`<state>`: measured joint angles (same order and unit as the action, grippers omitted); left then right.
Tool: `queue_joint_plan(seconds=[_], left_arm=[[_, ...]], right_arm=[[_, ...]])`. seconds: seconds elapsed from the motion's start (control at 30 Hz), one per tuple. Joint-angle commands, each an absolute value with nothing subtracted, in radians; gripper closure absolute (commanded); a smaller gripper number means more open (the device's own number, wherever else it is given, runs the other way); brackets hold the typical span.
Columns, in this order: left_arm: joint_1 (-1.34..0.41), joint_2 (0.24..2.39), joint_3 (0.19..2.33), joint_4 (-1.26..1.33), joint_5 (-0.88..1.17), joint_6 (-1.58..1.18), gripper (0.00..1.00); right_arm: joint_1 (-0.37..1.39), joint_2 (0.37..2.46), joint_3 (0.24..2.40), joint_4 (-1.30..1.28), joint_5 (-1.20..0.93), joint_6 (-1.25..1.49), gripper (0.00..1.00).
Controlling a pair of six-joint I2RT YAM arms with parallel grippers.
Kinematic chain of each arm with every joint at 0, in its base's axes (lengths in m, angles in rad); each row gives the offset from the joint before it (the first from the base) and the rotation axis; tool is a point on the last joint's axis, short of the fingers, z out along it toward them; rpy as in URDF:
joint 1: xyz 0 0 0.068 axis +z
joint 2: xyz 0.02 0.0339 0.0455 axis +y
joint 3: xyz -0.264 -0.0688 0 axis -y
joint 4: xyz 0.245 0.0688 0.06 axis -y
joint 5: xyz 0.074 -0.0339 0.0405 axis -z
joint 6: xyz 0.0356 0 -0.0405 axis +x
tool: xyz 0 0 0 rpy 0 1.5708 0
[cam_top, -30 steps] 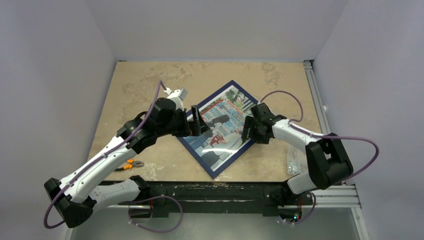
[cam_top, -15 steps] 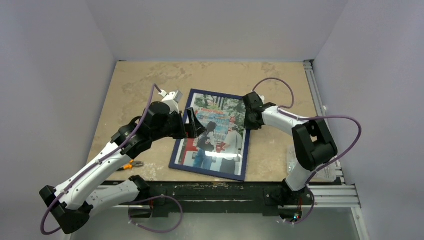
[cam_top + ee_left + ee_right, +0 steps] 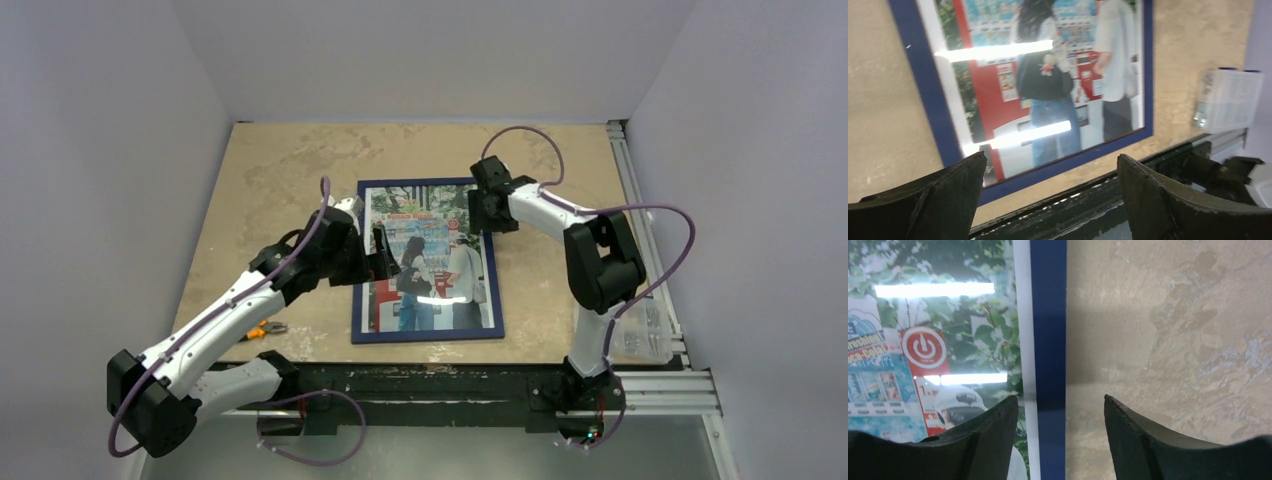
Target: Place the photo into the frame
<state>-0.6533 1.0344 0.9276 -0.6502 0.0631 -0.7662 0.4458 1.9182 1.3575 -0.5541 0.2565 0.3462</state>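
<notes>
Orange-handled pliers (image 3: 262,328) lie at the near left edge of the counter (image 3: 280,170), with a clear plastic box (image 3: 645,335) at its near right. Between them the dark blue frame (image 3: 428,335) lies flat, front up, and the photo (image 3: 430,270) shows behind its pane. The left gripper (image 3: 383,252) hangs at the frame's left rail, jaws spread wide and empty. Farther back, the right gripper (image 3: 1060,397) straddles the right rail near the far corner, jaws partly apart and gripping nothing.

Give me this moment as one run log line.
photo in frame, face up on table | left gripper open over frame's left side | right gripper open over right rail | nothing held
</notes>
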Motion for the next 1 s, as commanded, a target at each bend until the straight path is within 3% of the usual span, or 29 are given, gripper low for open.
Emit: queue_joint_plan(seconds=[0.0,0.27,0.47,0.8,0.97], left_arm=[[-0.566,1.056,0.825,-0.664,0.058,-0.787,0.0],[-0.407,1.126,0.639,-0.479,0.125,-0.801,0.0],[-0.376,1.261,0.67,-0.295,0.247,-0.75,0.0],[-0.374,1.509,0.807,-0.142,0.374,-0.76,0.02],[-0.373,1.58,0.909,-0.192,0.363,-0.727,0.02]], right_arm=[[0.411,1.802,1.285,-0.573,0.149,0.381,0.37],[0.319,1.611,0.949,-0.407,-0.19,0.494,0.3],[0.313,1.587,0.813,-0.262,-0.334,0.577,0.28],[0.304,1.695,0.929,-0.235,-0.371,0.59,0.28],[0.298,1.72,1.016,-0.282,-0.369,0.583,0.28]])
